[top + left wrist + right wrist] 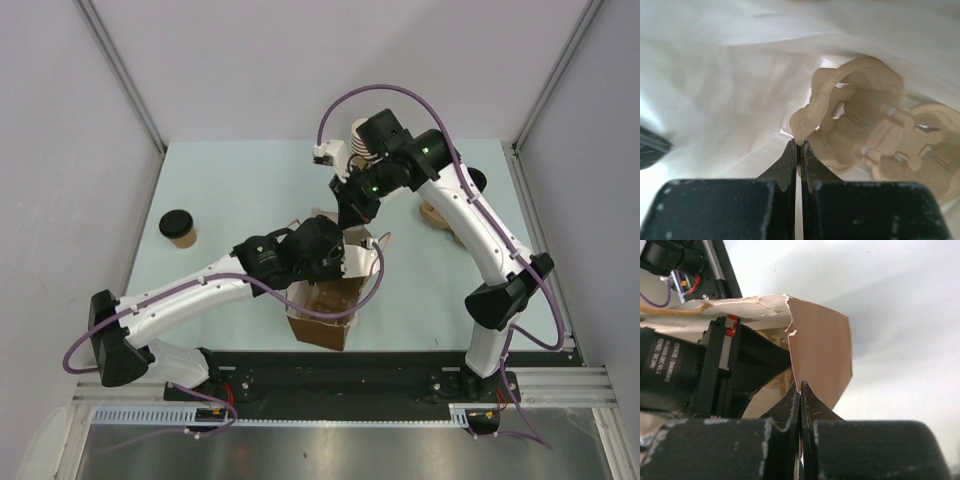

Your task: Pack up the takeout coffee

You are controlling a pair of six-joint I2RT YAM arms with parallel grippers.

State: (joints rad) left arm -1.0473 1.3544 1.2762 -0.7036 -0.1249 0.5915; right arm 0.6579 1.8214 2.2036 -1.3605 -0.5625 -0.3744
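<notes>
The takeout coffee (178, 227), a small tan cup with a black lid, stands alone at the table's left, far from both grippers. A brown paper bag (322, 318) with a white inside stands open at the centre front. My left gripper (799, 145) is down inside the bag, shut on the edge of a moulded-pulp cup tray (875, 135); from above only its wrist (315, 247) shows. My right gripper (800, 386) is shut on the bag's rim flap (820, 347), at the bag's far side in the top view (350, 220).
A stack of lidless paper cups (357, 133) stands at the back behind the right arm. A tan object (434, 213) and a black round thing (476, 179) lie at the right, partly hidden by that arm. Cage posts stand at the back corners.
</notes>
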